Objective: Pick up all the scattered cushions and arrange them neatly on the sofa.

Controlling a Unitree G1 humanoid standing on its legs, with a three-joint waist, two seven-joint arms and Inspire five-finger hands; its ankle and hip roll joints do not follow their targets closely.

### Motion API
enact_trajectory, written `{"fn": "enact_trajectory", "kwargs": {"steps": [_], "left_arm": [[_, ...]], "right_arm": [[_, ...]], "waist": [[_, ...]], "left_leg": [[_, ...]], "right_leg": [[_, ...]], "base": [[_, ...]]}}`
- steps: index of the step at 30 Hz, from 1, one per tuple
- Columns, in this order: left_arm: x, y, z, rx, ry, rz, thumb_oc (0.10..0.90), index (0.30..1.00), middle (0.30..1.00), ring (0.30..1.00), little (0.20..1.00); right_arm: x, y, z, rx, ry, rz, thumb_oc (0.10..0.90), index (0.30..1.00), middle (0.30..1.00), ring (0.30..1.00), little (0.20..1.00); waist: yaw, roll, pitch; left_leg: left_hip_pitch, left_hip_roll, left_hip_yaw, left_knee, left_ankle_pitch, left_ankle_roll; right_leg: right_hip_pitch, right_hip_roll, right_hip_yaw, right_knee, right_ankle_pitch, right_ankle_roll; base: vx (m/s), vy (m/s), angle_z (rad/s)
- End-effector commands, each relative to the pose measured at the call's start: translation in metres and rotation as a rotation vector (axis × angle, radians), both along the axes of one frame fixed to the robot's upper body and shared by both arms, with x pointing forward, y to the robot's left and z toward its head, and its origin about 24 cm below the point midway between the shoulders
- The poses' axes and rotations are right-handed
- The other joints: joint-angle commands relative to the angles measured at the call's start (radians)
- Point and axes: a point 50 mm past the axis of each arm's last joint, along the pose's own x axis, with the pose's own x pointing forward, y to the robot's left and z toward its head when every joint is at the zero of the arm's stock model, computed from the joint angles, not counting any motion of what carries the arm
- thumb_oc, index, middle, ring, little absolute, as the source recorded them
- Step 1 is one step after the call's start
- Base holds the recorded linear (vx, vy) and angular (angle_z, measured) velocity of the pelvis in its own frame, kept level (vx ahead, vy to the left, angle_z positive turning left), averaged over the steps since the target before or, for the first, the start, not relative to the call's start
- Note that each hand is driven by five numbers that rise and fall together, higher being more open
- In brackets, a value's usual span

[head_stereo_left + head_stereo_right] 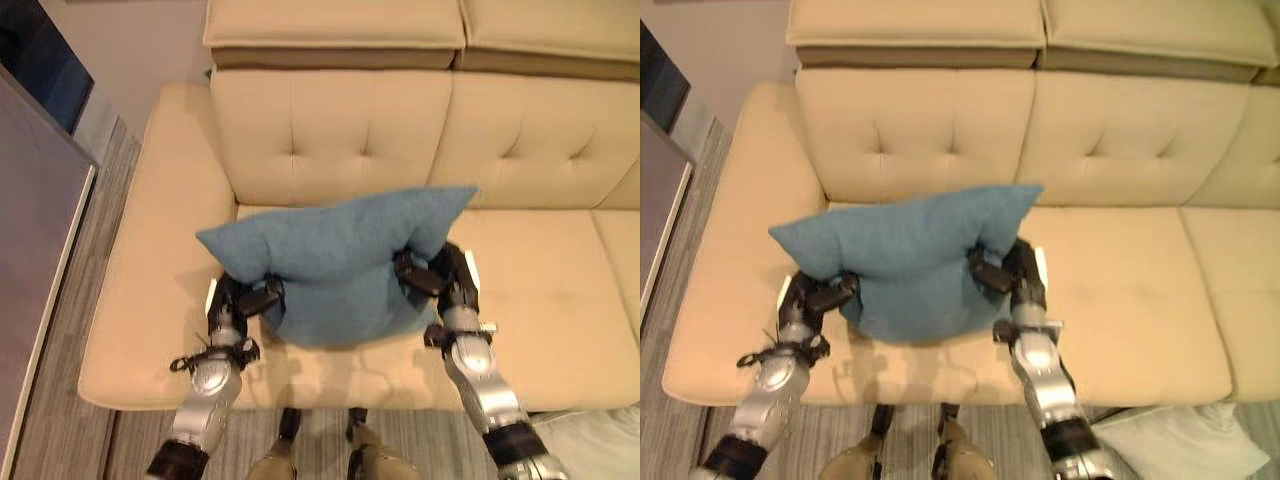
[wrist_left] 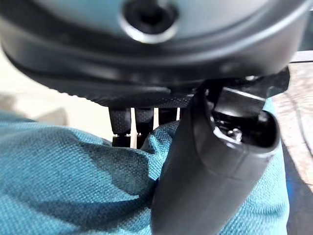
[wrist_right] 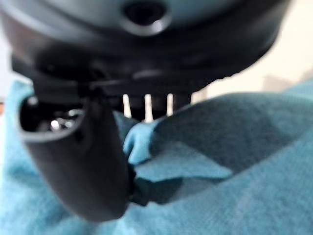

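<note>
I have the teal-blue square fabric cushion (image 1: 335, 265) held between my two hands over the seat of the beige tufted upholstered sofa (image 1: 330, 130), just in front of its backrest and toward its left armrest. My left hand (image 1: 243, 297) grips the cushion's left side and my right hand (image 1: 435, 272) grips its right side. In each wrist view the thumb presses into the cloth from one face while the fingers (image 2: 128, 128) curl round from the other, so the fabric bunches into a fold between them: both hands are clenched on the cushion, pinching its edges rather than cupping it from beneath. I hold it from both sides because it is soft and wide; a single pinch would let it droop and twist, whereas two opposite grips keep it spread and let me steer how it faces. Its upper corners stick out past my hands, and its lower edge sags toward the sofa seat, though I cannot tell whether it touches there yet. I judge this to be the placing step: the cushion is already over the sofa and needs to be leaned against the backrest. A pale cushion-like thing (image 1: 1180, 440) lies on the floor beside the sofa's front edge, to my right, probably still to be collected.
</note>
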Motion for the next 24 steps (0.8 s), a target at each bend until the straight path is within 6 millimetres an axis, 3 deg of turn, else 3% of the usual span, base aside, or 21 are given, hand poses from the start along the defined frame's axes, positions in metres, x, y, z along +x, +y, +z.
{"fn": "enact_trajectory", "kwargs": {"steps": [1,2,3,4,5,6,7,14,17,18,19,20,21,24], "left_arm": [[0.026,-0.042,0.108,0.089,-0.517,-0.133,0.4,0.3,0.3,0.3,0.3],[0.031,-0.042,0.119,0.101,-0.546,-0.121,0.4,0.3,0.3,0.3,0.3],[0.041,-0.046,0.144,0.132,-0.613,-0.104,0.4,0.3,0.3,0.3,0.3],[0.041,-0.046,0.145,0.132,-0.616,-0.104,0.4,0.3,0.3,0.3,0.3],[0.049,-0.046,0.164,0.17,-0.66,-0.081,0.4,0.3,0.3,0.3,0.3],[0.049,-0.046,0.166,0.171,-0.663,-0.08,0.4,0.3,0.3,0.3,0.3],[0.053,-0.048,0.184,0.199,-0.709,-0.062,0.4,0.3,0.3,0.3,0.3],[0.066,-0.045,0.21,0.231,-0.732,-0.017,0.4,0.3,0.3,0.3,0.3],[0.07,-0.039,0.201,0.241,-0.69,-0.004,0.4,0.3,0.3,0.3,0.3],[0.071,-0.039,0.196,0.25,-0.67,-0.007,0.419,0.328,0.328,0.328,0.328],[0.073,-0.038,0.192,0.257,-0.649,-0.008,0.543,0.514,0.514,0.514,0.514],[0.073,-0.038,0.192,0.257,-0.648,-0.008,0.682,0.724,0.724,0.724,0.724],[0.075,-0.035,0.188,0.259,-0.629,-0.005,0.8,0.9,0.9,0.9,0.9],[0.076,-0.027,0.175,0.265,-0.581,-0.002,0.8,0.9,0.9,0.9,0.9]], "right_arm": [[0.01,0.048,0.091,0.021,-0.42,0.158,0.4,0.3,0.3,0.3,0.3],[0.015,0.05,0.102,0.01,-0.445,0.156,0.4,0.3,0.3,0.3,0.3],[0.022,0.057,0.126,-0.026,-0.506,0.16,0.4,0.3,0.3,0.3,0.3],[0.022,0.057,0.127,-0.026,-0.509,0.16,0.4,0.3,0.3,0.3,0.3],[0.026,0.061,0.145,-0.053,-0.554,0.153,0.4,0.3,0.3,0.3,0.3],[0.027,0.061,0.146,-0.053,-0.557,0.152,0.4,0.3,0.3,0.3,0.3],[0.03,0.064,0.162,-0.081,-0.593,0.139,0.4,0.3,0.3,0.3,0.3],[0.04,0.067,0.19,-0.147,-0.631,0.122,0.4,0.3,0.3,0.3,0.3],[0.045,0.058,0.188,-0.187,-0.604,0.087,0.4,0.3,0.3,0.3,0.3],[0.047,0.056,0.186,-0.199,-0.591,0.08,0.431,0.347,0.347,0.347,0.347],[0.049,0.055,0.182,-0.21,-0.572,0.076,0.552,0.528,0.528,0.528,0.528],[0.049,0.055,0.182,-0.21,-0.571,0.077,0.599,0.599,0.599,0.599,0.599],[0.052,0.051,0.179,-0.226,-0.548,0.073,0.8,0.9,0.9,0.9,0.9],[0.057,0.041,0.169,-0.276,-0.487,0.064,0.8,0.9,0.9,0.9,0.9]], "waist": [[0.003,-0.008,-0.06],[0.002,-0.008,-0.062],[-0.003,-0.005,-0.062],[-0.004,-0.006,-0.063],[-0.007,-0.005,-0.063],[-0.008,-0.006,-0.063],[-0.01,-0.005,-0.061],[-0.016,-0.009,-0.045],[-0.014,-0.01,-0.032],[-0.014,-0.011,-0.031],[-0.015,-0.011,-0.029],[-0.014,-0.011,-0.03],[-0.015,-0.012,-0.026],[-0.013,-0.014,-0.02]], "left_leg": [[-0.034,-0.023,0.063,-0.013,-0.038,-0.001],[-0.052,-0.025,0.064,-0.013,-0.034,-0.003],[-0.081,-0.027,0.067,-0.013,-0.028,-0.009],[-0.088,-0.029,0.066,-0.013,-0.022,-0.009],[-0.11,-0.03,0.072,-0.013,-0.014,-0.014],[-0.114,-0.03,0.071,-0.013,-0.013,-0.014],[-0.127,-0.029,0.076,-0.013,-0.013,-0.018],[-0.183,-0.028,0.086,-0.013,0.005,-0.027],[-0.213,-0.029,0.088,-0.013,0.016,-0.029],[-0.217,-0.029,0.089,-0.013,0.017,-0.029],[-0.223,-0.029,0.089,-0.013,0.019,-0.029],[-0.22,-0.028,0.09,-0.013,0.014,-0.03],[-0.226,-0.03,0.09,-0.013,0.016,-0.03],[-0.242,-0.03,0.089,-0.013,0.02,-0.031]], "right_leg": [[0.084,-0.015,0.014,0.005,-0.151,0.116],[0.067,-0.012,0.019,0.005,-0.147,0.115],[0.038,-0.01,0.029,0.005,-0.141,0.113],[0.032,-0.012,0.028,0.005,-0.137,0.113],[0.01,-0.012,0.032,0.005,-0.133,0.113],[0.007,-0.013,0.032,0.005,-0.132,0.113],[-0.007,-0.012,0.039,0.005,-0.13,0.113],[-0.07,-0.013,0.054,0.005,-0.109,0.118],[-0.105,-0.015,0.058,0.005,-0.101,0.119],[-0.112,-0.015,0.059,0.005,-0.1,0.118],[-0.116,-0.016,0.059,0.005,-0.099,0.118],[-0.114,-0.015,0.059,0.005,-0.102,0.118],[-0.12,-0.015,0.06,0.005,-0.099,0.118],[-0.14,-0.017,0.059,0.005,-0.096,0.119]], "base": [[-0.1,0.02,-0.04],[-0.09,0.025,-0.05],[-0.06,0.022,-0.02],[-0.04,0.026,0.02],[0.0,0.0,0.0],[0.0,0.0,0.0],[-0.01,0.028,-0.05],[-0.01,0.026,-0.06],[-0.01,0.034,-0.07],[-0.02,0.014,-0.04],[0.01,0.001,-0.03],[0.0,0.0,0.0],[0.0,0.0,0.0],[-0.01,0.0,0.0]]}}
